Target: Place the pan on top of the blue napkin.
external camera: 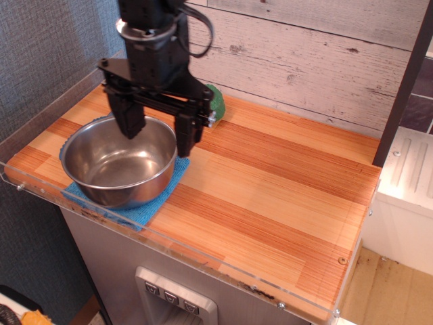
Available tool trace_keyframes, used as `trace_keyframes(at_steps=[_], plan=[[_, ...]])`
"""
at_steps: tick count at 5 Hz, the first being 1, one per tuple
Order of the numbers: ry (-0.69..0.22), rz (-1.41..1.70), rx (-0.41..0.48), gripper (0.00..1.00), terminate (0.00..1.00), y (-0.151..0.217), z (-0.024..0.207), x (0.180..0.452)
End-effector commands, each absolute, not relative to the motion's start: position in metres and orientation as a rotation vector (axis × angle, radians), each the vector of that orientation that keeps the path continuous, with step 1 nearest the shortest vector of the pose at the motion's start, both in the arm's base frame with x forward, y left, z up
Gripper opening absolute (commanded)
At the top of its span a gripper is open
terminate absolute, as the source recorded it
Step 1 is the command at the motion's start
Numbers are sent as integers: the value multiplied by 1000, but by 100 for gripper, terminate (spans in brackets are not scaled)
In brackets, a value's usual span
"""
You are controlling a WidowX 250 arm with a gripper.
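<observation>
Observation.image view, biggest first. The bench (284, 196) is wood w/ a clear guard rail round the edges; the work sits at the front-left corner, close to that rail. The pan (120, 162) rests on the blue napkin (177, 172), cloth peeking out at the pan's right side and front, so placement looks done to me.

The end effector (157, 132) hangs above the pan's back rim, jaws spread wide, nothing held. Left finger (128, 118) sits over the bowl's inside, right finger (186, 135) outside, so the rim lies between them in this view.

Risks for you: if you pull sideways before you've got enough height, a finger could catch the rim and drag or tip the pan off the cloth, maybe vs. the rail. Can't tell actual clearance from one angle, so go straight up first. Also watch the green scrubber-like thing (216, 105) just behind the arm; a back swing could knock it.
</observation>
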State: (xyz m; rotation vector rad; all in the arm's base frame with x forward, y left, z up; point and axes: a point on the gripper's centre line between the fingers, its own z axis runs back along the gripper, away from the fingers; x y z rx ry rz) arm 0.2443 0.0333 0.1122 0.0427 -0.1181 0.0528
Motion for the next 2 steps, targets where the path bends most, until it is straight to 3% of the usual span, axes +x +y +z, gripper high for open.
trace_keyframes(at_steps=[1,2], plan=[[-150,19,29,100,0,38,126,244],[-150,19,29,100,100,38,126,244]])
